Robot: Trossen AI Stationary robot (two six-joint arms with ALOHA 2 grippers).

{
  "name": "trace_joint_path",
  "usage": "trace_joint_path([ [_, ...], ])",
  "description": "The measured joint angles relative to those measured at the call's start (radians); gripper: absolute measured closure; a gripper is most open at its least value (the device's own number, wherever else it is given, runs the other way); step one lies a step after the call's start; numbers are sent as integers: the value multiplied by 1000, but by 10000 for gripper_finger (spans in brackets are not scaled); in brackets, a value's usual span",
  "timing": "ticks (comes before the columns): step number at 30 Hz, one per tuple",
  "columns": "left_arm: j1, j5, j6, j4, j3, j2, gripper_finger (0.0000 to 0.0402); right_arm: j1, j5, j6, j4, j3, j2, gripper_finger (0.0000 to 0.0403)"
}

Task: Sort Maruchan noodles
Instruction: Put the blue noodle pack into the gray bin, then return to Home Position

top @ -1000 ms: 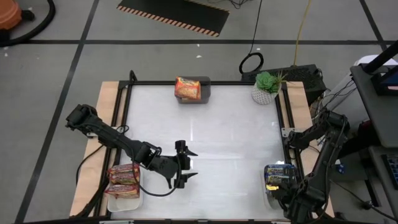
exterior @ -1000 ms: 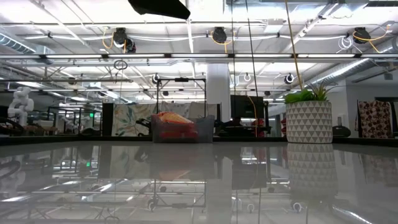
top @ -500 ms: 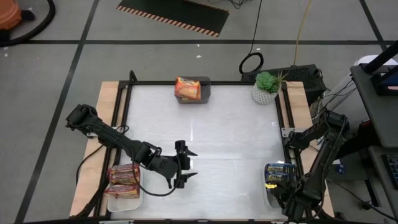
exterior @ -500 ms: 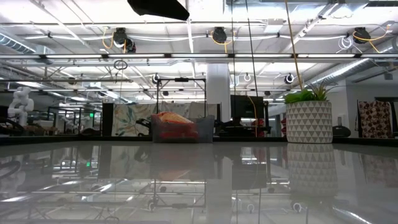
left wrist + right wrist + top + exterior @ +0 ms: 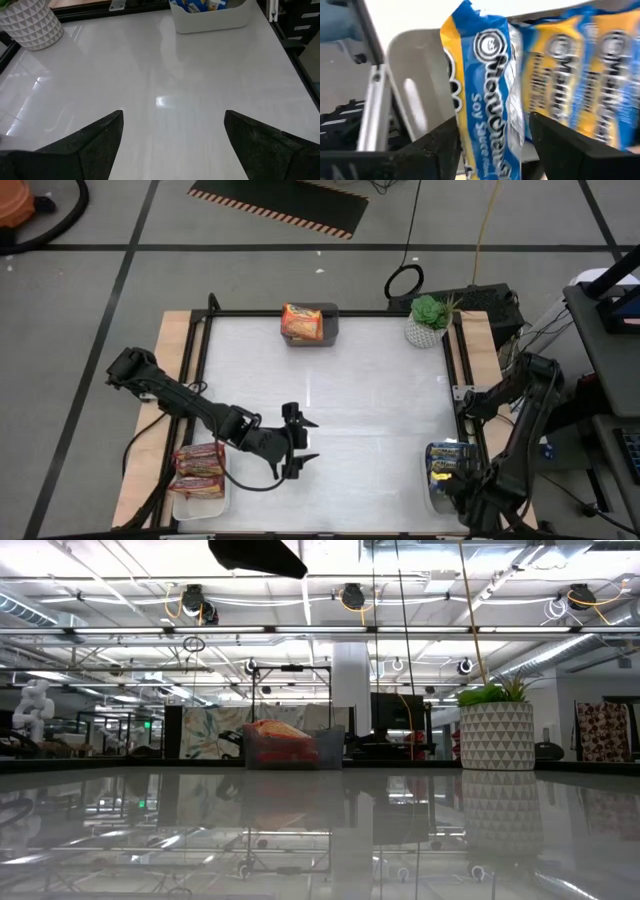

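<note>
A glossy white tabletop (image 5: 360, 430) carries three containers. At its near right corner sits a white rectangular plastic tray (image 5: 210, 19) holding blue-and-yellow Maruchan noodle packets (image 5: 448, 460), flat crinkly plastic wrappers standing on edge. The right gripper (image 5: 492, 137) hangs directly over this tray, its two dark fingers parted on either side of one blue-and-yellow packet (image 5: 487, 85); whether the pads touch the wrapper cannot be told.

The risk here is judged, not seen. The packet between the fingers hangs above its neighbours. If the gripper lifts while a pad clings to the slick film, the packet could be dragged up or tipped over the tray wall. The light tray could also shift on the smooth surface.

The left gripper (image 5: 297, 445) waits over the near middle of the tabletop, fingers wide apart and empty. Beside it, at the near left corner, a second white tray (image 5: 200, 502) holds red packets (image 5: 198, 470) lying flat. At the far edge, a small grey bin (image 5: 325, 325) holds orange packets (image 5: 300, 321). A white faceted pot with a green plant (image 5: 428, 320) stands at the far right corner.
</note>
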Motion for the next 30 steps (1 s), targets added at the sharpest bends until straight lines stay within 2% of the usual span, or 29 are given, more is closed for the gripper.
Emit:
trace_joint_path([
  [7, 4, 9, -8, 0, 0, 0, 50, -1, 67, 2, -162, 1, -61, 190],
  [17, 4, 24, -9, 0, 0, 0, 50, -2, 106, -6, -215, 1, -90, 190],
  [20, 4, 24, -9, 0, 0, 0, 50, -2, 166, -11, -228, 1, -91, 190],
  [23, 4, 23, -8, 4, 0, 0, 50, -2, 349, -24, -224, 1, -90, 190],
  [27, 4, -14, 19, 71, -1, 0, 50, -3, 748, -25, -174, -26, -91, 190],
  [30, 4, -33, 67, 127, -1, 0, 50, -5, 999, -26, -137, -62, -91, 190],
])
